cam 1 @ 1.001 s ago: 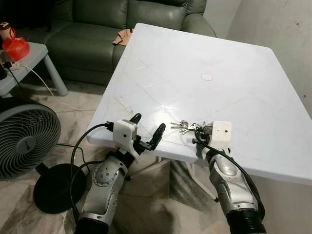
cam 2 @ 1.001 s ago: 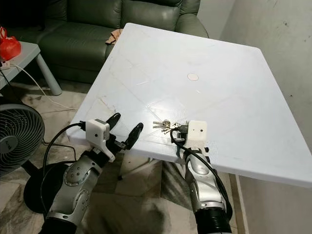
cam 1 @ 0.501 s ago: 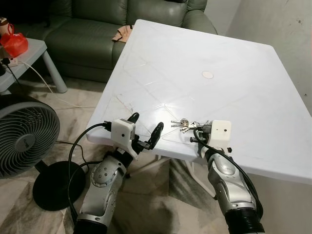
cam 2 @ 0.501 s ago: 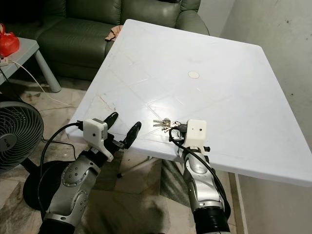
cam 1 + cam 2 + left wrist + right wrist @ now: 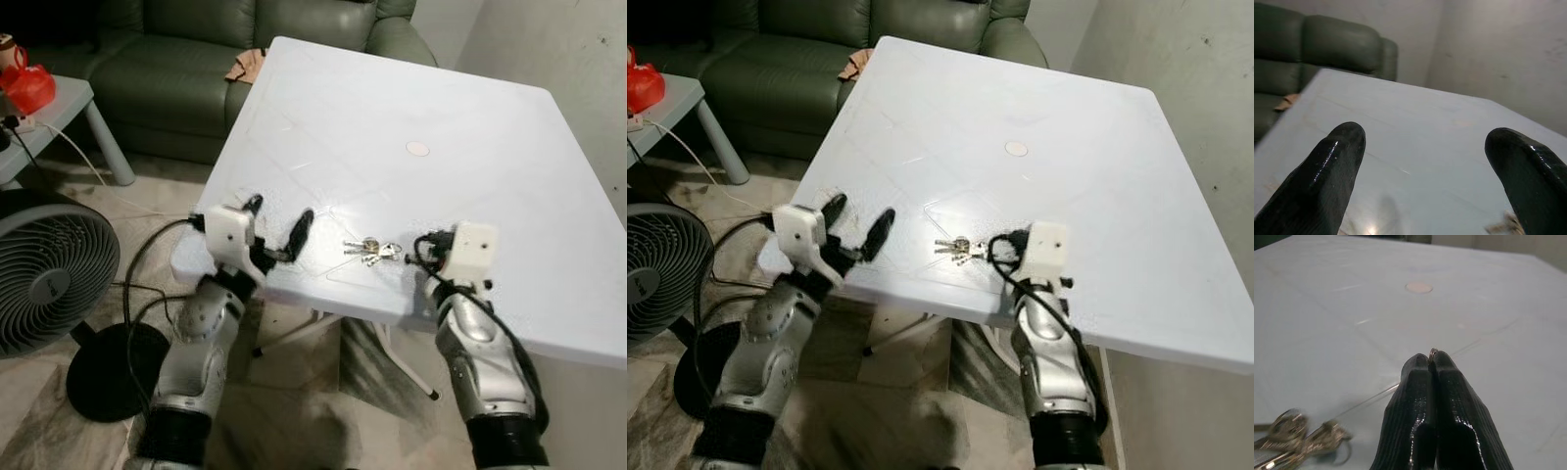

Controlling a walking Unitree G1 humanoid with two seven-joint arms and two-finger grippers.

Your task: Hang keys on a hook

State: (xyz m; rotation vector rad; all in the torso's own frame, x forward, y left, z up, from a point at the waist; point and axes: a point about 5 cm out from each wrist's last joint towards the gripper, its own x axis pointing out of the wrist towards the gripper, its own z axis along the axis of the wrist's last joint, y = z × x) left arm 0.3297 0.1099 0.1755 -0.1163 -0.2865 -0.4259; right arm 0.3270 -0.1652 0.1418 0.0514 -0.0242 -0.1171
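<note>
Keys point(image 5: 369, 251) flat on the desk point(image 5: 490, 127) between both jaws, long axis crosswise, nearer the right gripper point(image 5: 1431, 361) (pinched shut on a ring); left gripper point(image 5: 276, 227) spread, empty.

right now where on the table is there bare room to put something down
Nearly all of the table is bare: the far half around the round cap, and both side edges. Only the near edge is crowded, with the keys between the left hand and right hand.

No text or label can be read.
</note>
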